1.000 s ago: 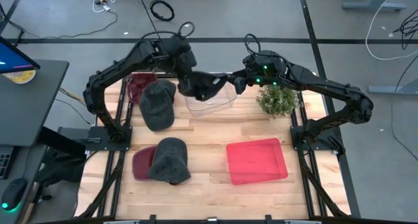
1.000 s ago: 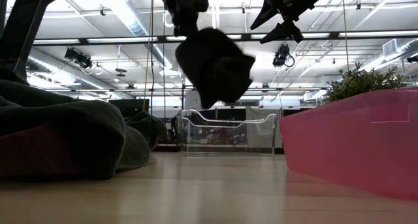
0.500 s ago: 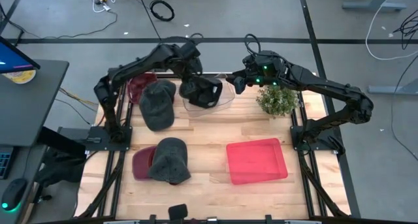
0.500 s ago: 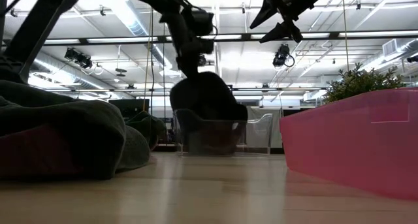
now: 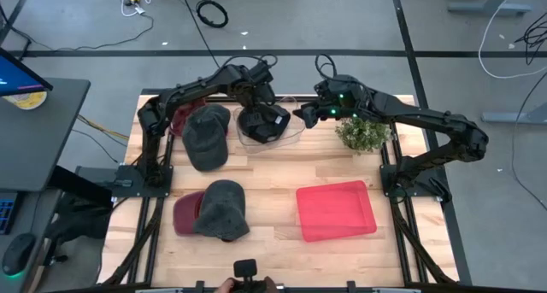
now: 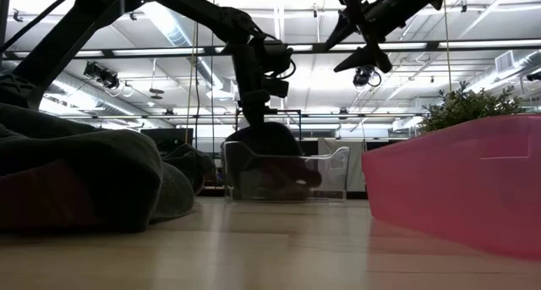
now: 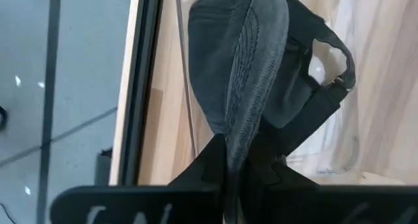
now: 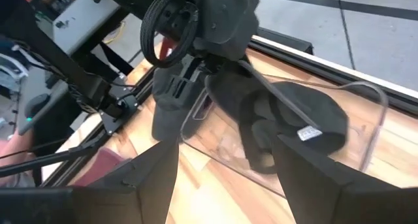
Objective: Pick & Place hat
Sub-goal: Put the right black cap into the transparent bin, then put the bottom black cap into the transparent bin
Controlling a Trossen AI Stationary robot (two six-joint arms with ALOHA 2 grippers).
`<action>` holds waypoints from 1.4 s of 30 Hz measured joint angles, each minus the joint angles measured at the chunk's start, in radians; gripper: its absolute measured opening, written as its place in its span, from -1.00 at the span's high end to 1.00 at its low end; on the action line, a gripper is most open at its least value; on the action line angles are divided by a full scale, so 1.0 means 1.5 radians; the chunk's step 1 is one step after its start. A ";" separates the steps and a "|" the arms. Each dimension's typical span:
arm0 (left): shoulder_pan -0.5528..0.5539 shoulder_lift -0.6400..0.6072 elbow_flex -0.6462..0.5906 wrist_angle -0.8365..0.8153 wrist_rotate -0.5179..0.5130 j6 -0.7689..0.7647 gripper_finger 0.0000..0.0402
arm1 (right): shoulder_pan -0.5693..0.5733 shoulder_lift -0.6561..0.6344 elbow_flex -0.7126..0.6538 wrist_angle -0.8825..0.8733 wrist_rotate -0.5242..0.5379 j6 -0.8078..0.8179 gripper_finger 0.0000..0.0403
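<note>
With my left gripper clamping the dark cloth hat inside the clear plastic bin, my right gripper hovers agape nearby.

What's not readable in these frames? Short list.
- Left gripper fingertips: left wrist view, buried in the dark grey fabric cap's fold.
- Whether the cap rests on the clear plastic bin's floor: low view, silhouetted.
- Maroon hat: high view, mostly covered by a grey cap.
- Label on the cap's strap: right wrist view, too small.
</note>
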 joint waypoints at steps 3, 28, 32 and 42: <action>0.000 -0.001 -0.001 0.020 -0.003 0.010 0.86 | 0.000 0.000 -0.004 0.002 -0.007 0.001 -0.25; -0.015 -0.083 -0.001 0.023 -0.130 0.066 -0.58 | -0.004 0.000 -0.004 0.002 -0.028 -0.021 -0.25; -0.019 -0.141 -0.001 0.020 -0.146 0.035 -0.59 | -0.004 0.000 -0.004 0.003 -0.028 -0.022 -0.25; -0.024 -0.285 -0.001 -0.063 -0.061 -0.104 -0.57 | -0.004 0.000 -0.004 0.002 -0.028 -0.026 -0.25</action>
